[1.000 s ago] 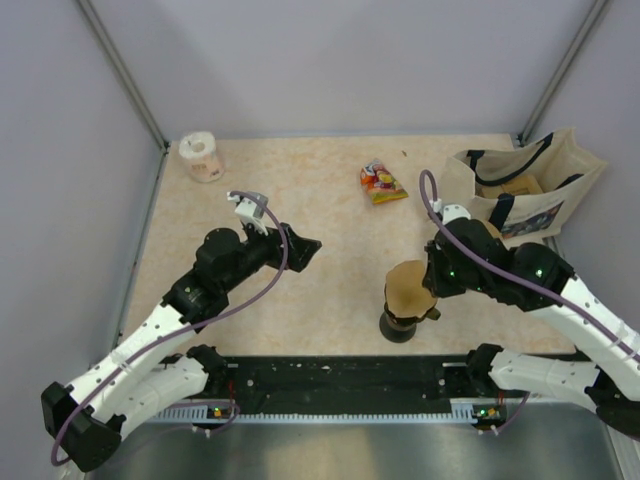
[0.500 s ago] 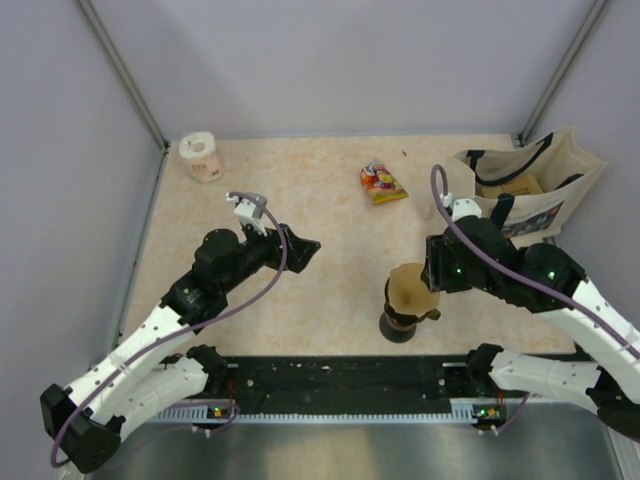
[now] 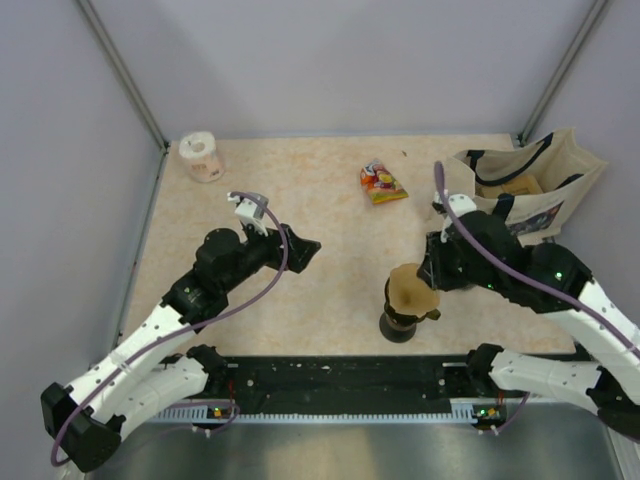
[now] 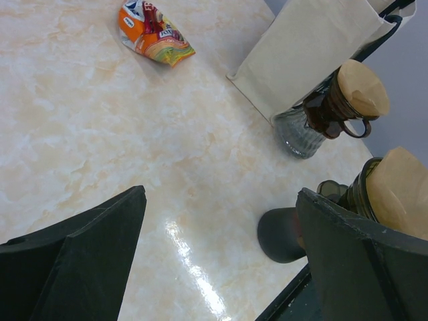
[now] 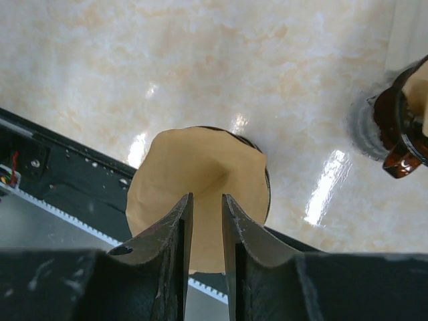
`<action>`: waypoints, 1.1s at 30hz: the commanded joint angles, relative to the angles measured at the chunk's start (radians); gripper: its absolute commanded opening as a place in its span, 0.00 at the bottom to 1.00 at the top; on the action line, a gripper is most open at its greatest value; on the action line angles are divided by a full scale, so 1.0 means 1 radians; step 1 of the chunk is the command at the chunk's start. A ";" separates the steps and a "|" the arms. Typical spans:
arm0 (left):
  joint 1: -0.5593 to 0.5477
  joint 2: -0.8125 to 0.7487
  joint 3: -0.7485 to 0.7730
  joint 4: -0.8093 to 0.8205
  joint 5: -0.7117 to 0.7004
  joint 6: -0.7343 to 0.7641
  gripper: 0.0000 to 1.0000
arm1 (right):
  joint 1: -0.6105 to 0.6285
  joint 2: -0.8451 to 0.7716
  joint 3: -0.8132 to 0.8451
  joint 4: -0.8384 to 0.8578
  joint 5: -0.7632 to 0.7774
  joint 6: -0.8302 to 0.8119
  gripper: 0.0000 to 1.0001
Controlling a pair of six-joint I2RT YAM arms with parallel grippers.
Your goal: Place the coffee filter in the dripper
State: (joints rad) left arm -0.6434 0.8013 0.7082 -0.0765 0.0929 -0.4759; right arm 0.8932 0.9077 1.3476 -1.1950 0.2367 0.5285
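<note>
The brown paper coffee filter (image 3: 408, 288) sits opened as a cone in the dripper (image 3: 404, 306), which stands on a black cup (image 3: 397, 326) near the table's front edge. In the right wrist view the filter (image 5: 200, 164) fills the dripper, whose dark rim (image 5: 267, 179) shows at its right. My right gripper (image 5: 207, 197) hovers just above the filter's right side, jaws a narrow gap apart with nothing between them. My left gripper (image 4: 221, 207) is wide open and holds nothing, left of the dripper (image 4: 364, 194), over bare table.
A second dripper with a filter (image 4: 351, 100) stands on a glass carafe beside a canvas tote bag (image 3: 520, 185) at the right. A snack packet (image 3: 381, 183) lies at the back middle. A roll of toilet paper (image 3: 203, 155) is in the back left corner.
My right jaws, shut on the filter's edge a second ago, have parted from it. The filter has settled lower into the dripper. The left arm has not moved.
</note>
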 commanded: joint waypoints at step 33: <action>-0.001 -0.024 0.019 -0.068 -0.142 0.053 0.99 | -0.008 0.082 -0.335 0.262 -0.181 -0.148 0.17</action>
State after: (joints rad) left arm -0.6434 0.7925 0.7082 -0.1474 -0.0189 -0.4412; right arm 0.8932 0.9901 1.0206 -0.9684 0.0723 0.3996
